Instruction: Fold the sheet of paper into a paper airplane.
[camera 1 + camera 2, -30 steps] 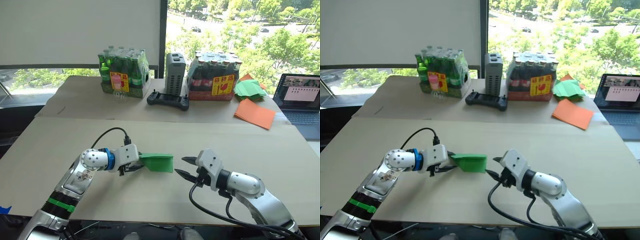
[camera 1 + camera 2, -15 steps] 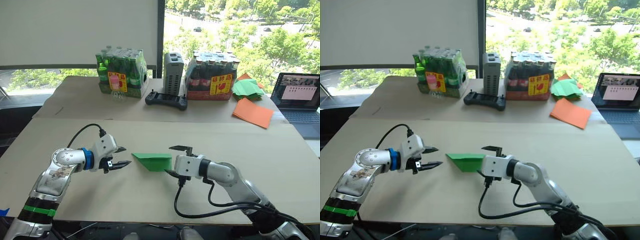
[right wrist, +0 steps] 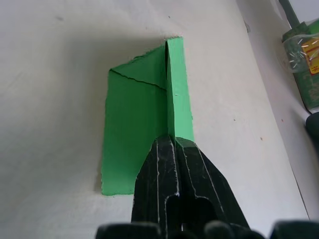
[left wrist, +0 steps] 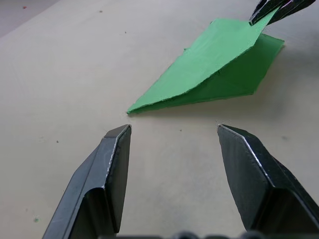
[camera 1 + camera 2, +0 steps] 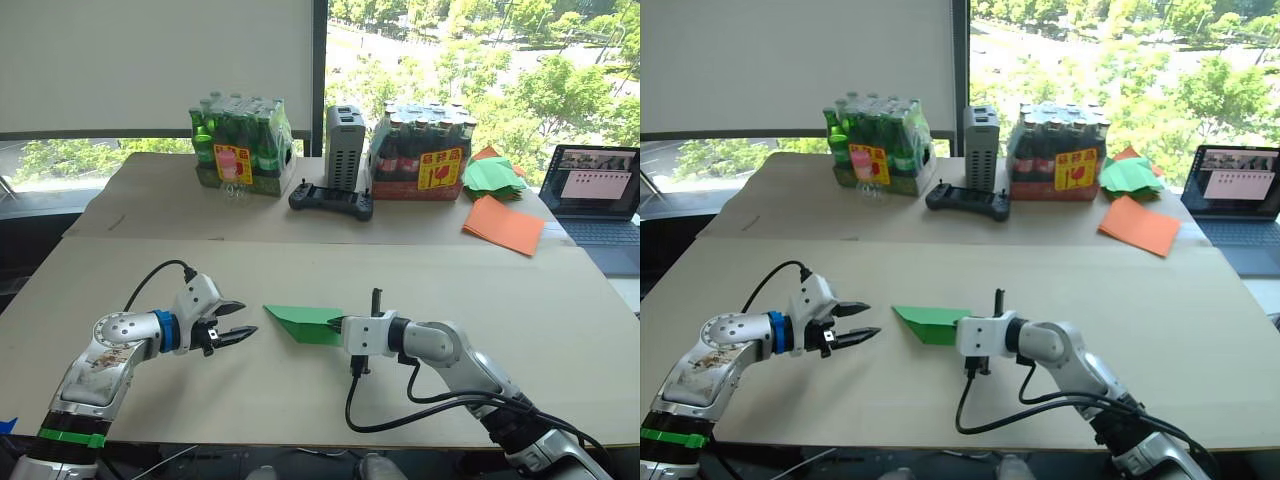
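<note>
Right gripper (image 3: 172, 144) has the paper airplane (image 5: 312, 323) pinched by its tail end, left one hanging open.

The green plane sits on the near tan table (image 5: 560, 330), pointed nose facing the left gripper (image 5: 236, 323), whose fingers (image 4: 112, 164) are spread wide just short of the nose, not touching it. The right fingers are clamped tight on the upright fold at the back. Farther back: an orange sheet (image 5: 508, 225), a heap of green sheets (image 5: 496, 176) and a laptop (image 5: 593, 195).
</note>
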`<state>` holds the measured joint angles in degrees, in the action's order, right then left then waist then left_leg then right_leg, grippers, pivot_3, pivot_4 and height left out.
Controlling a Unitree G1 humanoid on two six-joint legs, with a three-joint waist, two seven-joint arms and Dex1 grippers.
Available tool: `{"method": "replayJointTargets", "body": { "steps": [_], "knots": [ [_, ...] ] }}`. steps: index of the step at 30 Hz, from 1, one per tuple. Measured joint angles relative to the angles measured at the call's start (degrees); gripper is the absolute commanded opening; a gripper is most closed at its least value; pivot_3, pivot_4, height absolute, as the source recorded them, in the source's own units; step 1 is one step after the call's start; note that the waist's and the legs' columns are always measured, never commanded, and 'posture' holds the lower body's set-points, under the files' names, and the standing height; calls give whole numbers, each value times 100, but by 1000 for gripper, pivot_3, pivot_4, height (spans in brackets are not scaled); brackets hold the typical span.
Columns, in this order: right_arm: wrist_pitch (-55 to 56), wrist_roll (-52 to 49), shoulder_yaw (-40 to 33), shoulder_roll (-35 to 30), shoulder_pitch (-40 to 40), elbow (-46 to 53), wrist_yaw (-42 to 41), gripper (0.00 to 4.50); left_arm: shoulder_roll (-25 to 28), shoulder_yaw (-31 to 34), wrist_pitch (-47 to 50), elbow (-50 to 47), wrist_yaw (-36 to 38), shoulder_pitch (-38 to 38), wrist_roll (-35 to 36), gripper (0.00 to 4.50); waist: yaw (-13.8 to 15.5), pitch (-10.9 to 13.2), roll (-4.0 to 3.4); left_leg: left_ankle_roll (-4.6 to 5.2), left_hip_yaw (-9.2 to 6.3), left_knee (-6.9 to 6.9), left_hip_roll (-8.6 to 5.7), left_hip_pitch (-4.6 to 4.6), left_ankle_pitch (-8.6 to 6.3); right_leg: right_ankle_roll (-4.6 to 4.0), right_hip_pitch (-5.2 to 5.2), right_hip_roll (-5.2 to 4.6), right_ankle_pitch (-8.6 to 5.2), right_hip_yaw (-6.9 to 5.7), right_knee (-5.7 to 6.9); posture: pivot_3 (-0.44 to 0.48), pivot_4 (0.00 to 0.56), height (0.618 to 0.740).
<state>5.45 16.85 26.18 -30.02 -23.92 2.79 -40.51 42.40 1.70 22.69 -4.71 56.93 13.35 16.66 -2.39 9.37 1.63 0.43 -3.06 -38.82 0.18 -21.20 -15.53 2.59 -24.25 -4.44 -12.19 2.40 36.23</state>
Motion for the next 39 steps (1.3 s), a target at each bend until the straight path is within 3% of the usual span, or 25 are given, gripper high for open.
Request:
{"method": "replayJointTargets", "body": {
  "steps": [13,19,22,28,31,39],
  "knots": [
    [186,21,10,-268,490,921,-575,20,51,78,382,139,240,232,515,2899,3,0,0,0,1,-1,-1,1,0,0,1,0,0,0,0,0,150,740],
    [-255,-7,14,-187,642,1261,-826,20,-3,-75,382,183,332,286,511,2899,6,0,0,0,1,-1,0,1,0,0,1,0,0,0,0,0,150,740],
    [-563,-29,8,36,698,1352,-809,0,-55,-182,371,188,352,377,494,2079,9,0,0,0,0,-1,0,1,0,0,1,1,0,0,1,0,150,740],
    [-849,-54,-37,88,734,1610,-806,1953,-132,-272,369,186,438,467,498,46,15,0,0,0,0,-1,0,0,0,0,1,0,0,-1,0,0,150,740],
    [-1066,-241,-81,8,842,1883,-932,2921,-137,-314,379,184,517,498,502,0,17,0,0,0,0,-1,-1,0,0,0,2,0,0,0,-1,0,150,740],
    [-2735,-1811,-761,-76,1193,3256,-1397,2921,197,-408,891,-210,1113,464,883,0,11,0,0,0,-2,-1,1,1,0,0,2,1,-1,-1,0,0,150,740]
  ]
}}
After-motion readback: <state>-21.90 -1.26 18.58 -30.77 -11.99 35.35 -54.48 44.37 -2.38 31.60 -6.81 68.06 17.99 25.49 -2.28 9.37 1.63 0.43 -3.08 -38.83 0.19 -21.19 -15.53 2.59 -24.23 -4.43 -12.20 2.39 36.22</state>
